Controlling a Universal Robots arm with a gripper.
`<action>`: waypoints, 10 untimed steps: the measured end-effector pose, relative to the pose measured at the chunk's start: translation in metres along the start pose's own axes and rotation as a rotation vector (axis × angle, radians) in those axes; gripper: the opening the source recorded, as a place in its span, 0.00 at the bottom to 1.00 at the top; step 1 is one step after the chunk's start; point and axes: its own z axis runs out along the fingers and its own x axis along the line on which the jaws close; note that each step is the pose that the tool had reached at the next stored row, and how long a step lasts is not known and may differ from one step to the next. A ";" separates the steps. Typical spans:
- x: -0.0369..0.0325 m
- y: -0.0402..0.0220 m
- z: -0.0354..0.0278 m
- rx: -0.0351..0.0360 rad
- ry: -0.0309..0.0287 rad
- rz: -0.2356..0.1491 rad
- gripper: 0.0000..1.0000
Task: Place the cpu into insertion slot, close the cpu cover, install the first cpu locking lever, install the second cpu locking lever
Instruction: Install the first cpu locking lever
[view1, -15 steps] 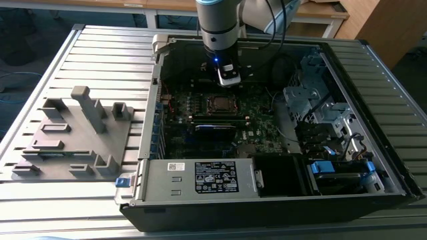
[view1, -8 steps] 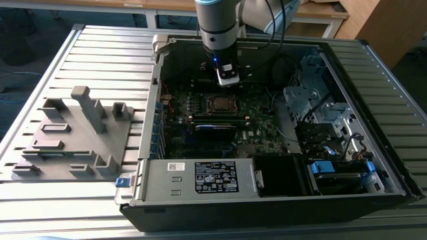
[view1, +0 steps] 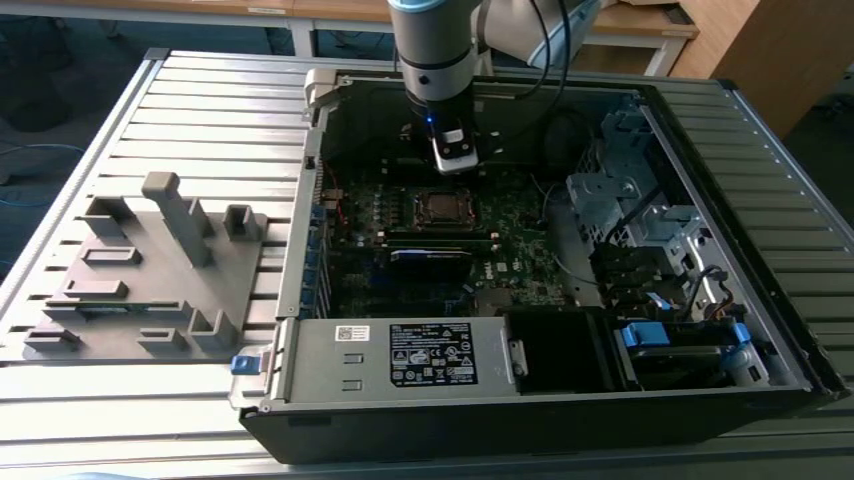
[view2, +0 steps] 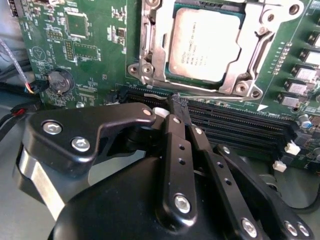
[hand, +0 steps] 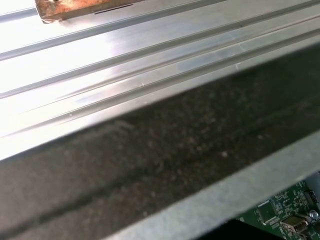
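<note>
- Cpu (view2: 205, 42): you find it seated flat in the insertion slot (view1: 439, 207), silver top up, on the motherboard (view2: 100, 30). Count step one as done.
- Cpu cover (view2: 255, 50): the silver frame lies down around the chip, whose top shows through its window. By your second wrist view it looks closed, so count step two as done or very nearly done.
- Locking lever (view2: 210, 91): you see one thin metal rod running along the socket edge that faces the gripper. Whether it is hooked under its catch, you cannot tell. The other lever cannot be made out.
- Gripper (view2: 178, 102): the two black fingers are drawn together at the tips, and nothing shows between them. The tips sit just beside that socket edge, over the long black memory slots (view2: 235, 122). Whether they touch the rod, you cannot tell.
- Gripper in the exterior view (view1: 455, 160): it hangs inside the open computer case (view1: 747, 150), just beyond the socket.
- Surroundings: the case lies on a slatted metal table (view1: 200, 110), and a grey fixture (view1: 147, 270) sits on the exterior view's left, well apart from the work.
- Judgement: you are in the lever stage. Both levers are unconfirmed, so treat them as left to do.
</note>
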 end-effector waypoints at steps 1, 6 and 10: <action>0.0000 0.0000 0.0001 -0.0015 0.0007 0.000 0.11; 0.0000 -0.0001 0.0001 -0.0014 0.0007 0.000 0.11; 0.0000 0.0000 0.0002 -0.0012 0.0005 0.000 0.11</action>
